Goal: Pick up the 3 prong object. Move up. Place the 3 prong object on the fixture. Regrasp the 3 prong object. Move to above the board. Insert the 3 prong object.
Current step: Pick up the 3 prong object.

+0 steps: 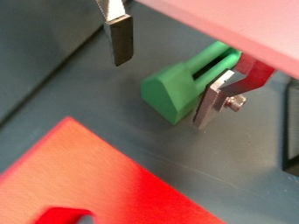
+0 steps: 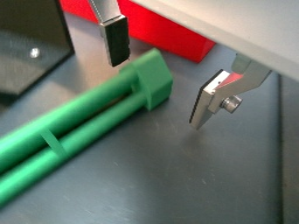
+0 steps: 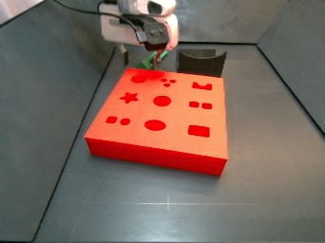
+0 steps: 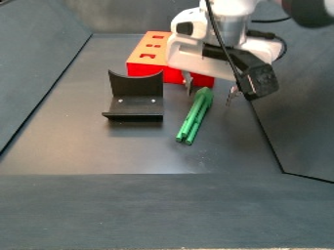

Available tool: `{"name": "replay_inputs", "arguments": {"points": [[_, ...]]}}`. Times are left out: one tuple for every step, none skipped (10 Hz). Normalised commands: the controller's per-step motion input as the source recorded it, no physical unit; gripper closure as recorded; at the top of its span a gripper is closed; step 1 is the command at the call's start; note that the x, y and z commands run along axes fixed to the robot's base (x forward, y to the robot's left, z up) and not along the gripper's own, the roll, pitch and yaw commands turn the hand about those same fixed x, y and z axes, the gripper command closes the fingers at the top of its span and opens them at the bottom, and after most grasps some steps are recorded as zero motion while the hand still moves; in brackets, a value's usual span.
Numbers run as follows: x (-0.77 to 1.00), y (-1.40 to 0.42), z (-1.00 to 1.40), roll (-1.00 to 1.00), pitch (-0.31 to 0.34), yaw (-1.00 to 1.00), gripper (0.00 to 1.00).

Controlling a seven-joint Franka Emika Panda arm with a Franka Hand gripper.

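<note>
A dark grey floor (image 4: 117, 146) and seemingly plain grey walls (image 3: 273, 24).

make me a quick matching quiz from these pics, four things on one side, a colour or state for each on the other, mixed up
Things:
1. 3 prong object
2. board
3. fixture
4. gripper

States:
a. red-orange, with shaped holes in its top
b. open, fingers either side of the green piece's end
c. green, lying flat on the floor
d. dark, standing bare beside the green piece

Pairs: 1-c, 2-a, 3-d, 4-b
</note>
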Motion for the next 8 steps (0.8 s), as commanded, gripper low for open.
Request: {"name": "replay_inputs", "arguments": {"points": [[0.03,0.0,-0.05,0.0,-0.01,0.09,0.0],[0.09,0.1,0.01,-0.05,0.006,0.0,0.0],[0.19,0.25,0.04,-0.07,0.061,0.0,0.0],[0.08,0.24,0.02,-0.08,0.026,0.0,0.0],[0.09,0.19,0.03,-0.07,0.029,0.01,0.0],[0.0,0.04,0.0,-0.05,0.0,0.0,0.0],[0.0,0.0,0.0,-0.03,0.0,0.0,0.0],[0.01,0.2,0.04,-0.13,0.0,0.0,0.0]]}}
